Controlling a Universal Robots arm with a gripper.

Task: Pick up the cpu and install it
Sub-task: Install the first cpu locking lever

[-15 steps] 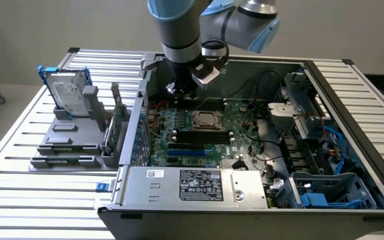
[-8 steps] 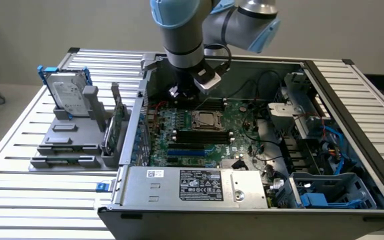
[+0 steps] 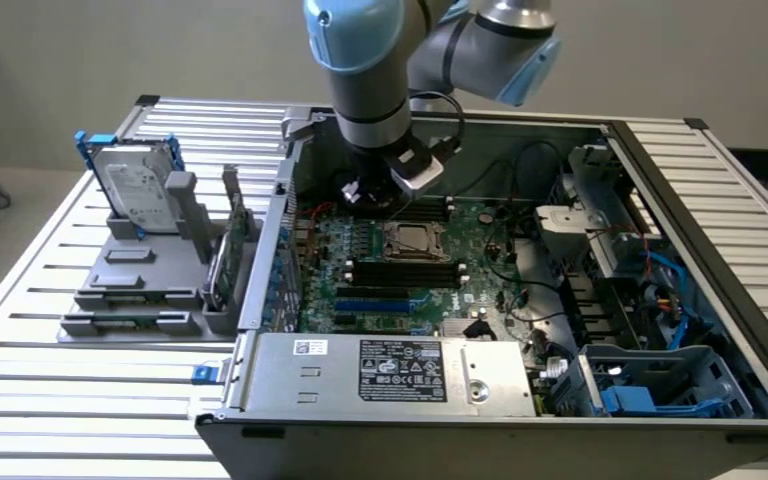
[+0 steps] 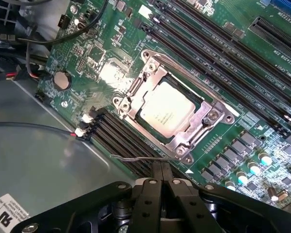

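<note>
The open computer case point(image 3: 491, 450) holds a green board point(image 3: 491, 240); the cpu point(image 4: 166, 110) lies in its metal-framed socket point(image 4: 208, 119). The jaws hang pressed together at the socket's 11 o'clock in the exterior view. At the case's 9 o'clock, a grey tray point(image 3: 117, 300) carries a hard drive point(image 3: 137, 185) on the slatted table point(image 3: 64, 400).

Soft, even light fills the exterior view: the slatted table point(image 3: 64, 400) is bright, while the computer case point(image 3: 491, 445) is dimmer inside, shaded by its walls. In the wrist view, white glare washes a patch of the green board point(image 4: 94, 24) near the cpu point(image 4: 166, 108), whose metal top gleams pale.
</note>
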